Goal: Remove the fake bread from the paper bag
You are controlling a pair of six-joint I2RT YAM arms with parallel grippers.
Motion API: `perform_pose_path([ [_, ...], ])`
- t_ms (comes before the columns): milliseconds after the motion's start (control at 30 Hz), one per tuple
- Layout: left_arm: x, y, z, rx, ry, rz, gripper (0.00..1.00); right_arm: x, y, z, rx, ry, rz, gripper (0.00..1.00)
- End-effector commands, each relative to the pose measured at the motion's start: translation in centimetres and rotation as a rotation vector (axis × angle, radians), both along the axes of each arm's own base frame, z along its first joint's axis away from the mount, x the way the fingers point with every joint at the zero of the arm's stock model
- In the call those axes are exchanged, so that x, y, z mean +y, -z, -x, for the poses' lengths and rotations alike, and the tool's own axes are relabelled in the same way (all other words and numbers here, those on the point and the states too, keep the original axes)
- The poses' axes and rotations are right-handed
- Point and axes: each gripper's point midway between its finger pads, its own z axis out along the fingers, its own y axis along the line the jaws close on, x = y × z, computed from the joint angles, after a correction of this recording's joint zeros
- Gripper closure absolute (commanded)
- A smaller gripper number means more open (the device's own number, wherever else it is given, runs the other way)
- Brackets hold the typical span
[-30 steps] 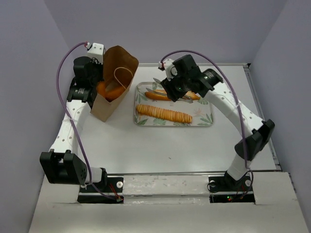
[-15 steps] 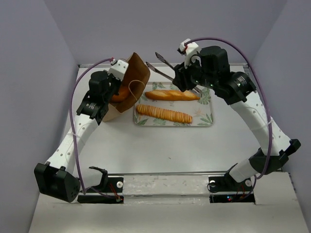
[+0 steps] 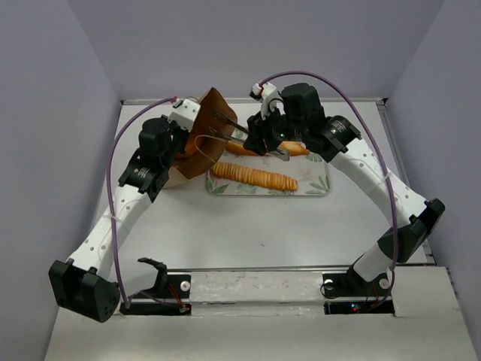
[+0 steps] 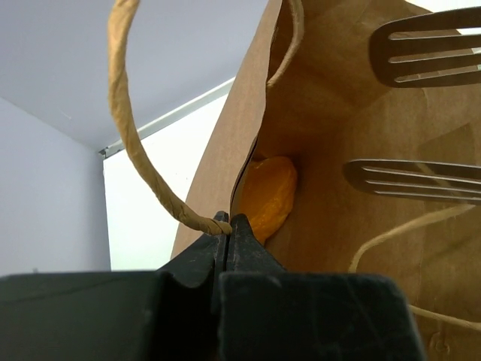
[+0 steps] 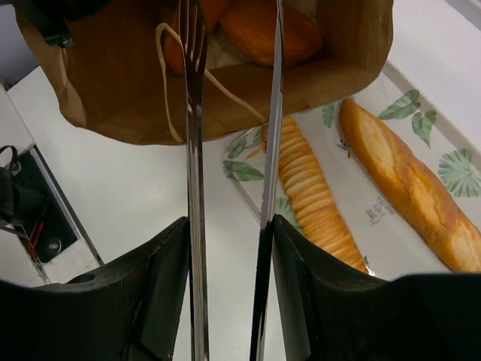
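Upper left of the overhead view: my left fingers (image 4: 252, 259) are pinched shut on the rim of the tall brown kraft-paper bag (image 3: 207, 105), which is tilted with its open mouth turned toward the tray. My right fingers (image 5: 194, 113) hold metal tongs, whose two long slotted blades stand apart and reach into that mouth with nothing between them. Deep inside the bag lies a glossy orange oval plastic loaf (image 5: 263, 30); whether the blades touch it I cannot tell. A twisted paper-cord handle (image 5: 169, 98) hangs across the opening. Just right of the bag, at centre frame, the white leaf-printed tray (image 3: 314, 183) carries the long slashed golden plastic baguette (image 5: 409, 184). The long ribbed plastic stick loaf (image 3: 254, 177) lies beside it, lower in the frame. The tray sits flat on the white desk (image 3: 263, 226).
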Motion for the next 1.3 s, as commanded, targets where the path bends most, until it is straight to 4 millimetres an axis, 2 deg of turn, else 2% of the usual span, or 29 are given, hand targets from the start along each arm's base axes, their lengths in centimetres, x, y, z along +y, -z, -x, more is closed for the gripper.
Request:
perform_pose_path([
  [0,0.1,-1.8,1.4,-0.081,0.009,-0.006,1.00,1.8,-2.7,-0.3,-0.062,-0.042,-0.093,0.49],
  [67,0.3,-1.6,1.7,-0.110,0.009,-0.047,1.00,1.2,-3.5,-0.6,-0.081,-0.009,-0.086,0.49],
  [100,0.7,-2.5,1.7,-0.157,0.002,-0.076,1.00,0.6,-3.9,-1.1,-0.110,0.026,-0.072,0.49],
  [133,1.2,-2.5,1.8,-0.169,-0.017,-0.092,1.00,0.1,-4.6,-0.9,-0.130,0.037,-0.073,0.48],
  [200,1.4,-2.2,1.9,-0.177,-0.014,-0.112,1.00,-0.6,-4.3,-1.1,-0.152,0.052,-0.039,0.48],
  [333,0.4,-2.7,2.0,-0.194,0.030,-0.075,1.00,0.0,0.0,0.2,-0.044,-0.023,0.016,0.48],
  [367,0.2,-2.7,1.9,-0.188,0.028,-0.053,1.00,0.4,1.9,0.7,0.010,-0.049,0.025,0.49],
  [400,0.2,-2.6,1.8,-0.182,0.025,-0.043,1.00,0.5,2.7,0.9,0.035,-0.055,0.028,0.50],
  [500,0.2,-1.7,1.8,-0.149,0.000,0.007,1.00,0.8,4.0,1.8,0.057,-0.068,0.018,0.50],
  [533,0.1,-1.5,1.8,-0.142,-0.002,0.027,1.00,0.6,5.3,1.9,0.073,-0.062,0.026,0.50],
  [600,-0.4,-1.2,2.2,-0.142,0.028,0.044,1.00,0.8,6.3,2.3,0.089,-0.057,0.029,0.50],
  [667,-1.2,-1.6,2.7,-0.163,0.081,0.051,1.00,1.0,7.1,1.9,0.103,-0.053,0.041,0.50],
  [700,-1.7,-2.2,3.2,-0.187,0.123,0.054,1.00,1.8,8.4,1.9,0.123,-0.061,0.063,0.50],
  [733,-3.2,-2.5,3.9,-0.200,0.214,0.062,1.00,2.3,8.7,1.7,0.119,-0.063,0.066,0.50],
  [767,-3.7,-2.8,4.6,-0.216,0.256,0.056,1.00,3.1,8.9,1.7,0.134,-0.057,0.055,0.50],
  [867,-5.4,-2.0,5.8,-0.194,0.361,0.070,1.00,4.9,10.1,0.4,0.153,-0.043,0.011,0.49],
  [967,-4.6,-0.5,5.5,-0.130,0.291,0.109,1.00,6.3,11.0,-0.4,0.149,-0.043,-0.009,0.49],
  [1000,-4.3,0.3,5.2,-0.103,0.265,0.104,1.00,6.6,10.5,-0.9,0.139,-0.039,-0.017,0.49],
  [1067,-4.2,0.6,5.1,-0.093,0.259,0.102,1.00,7.2,10.8,-1.4,0.139,-0.042,-0.013,0.49],
  [1133,-4.8,0.0,4.6,-0.094,0.273,0.119,1.00,8.3,10.3,-1.4,0.143,-0.083,-0.043,0.47],
  [1267,-5.1,-0.1,3.8,-0.081,0.260,0.136,1.00,8.9,10.9,-1.6,0.161,-0.086,-0.059,0.44],
])
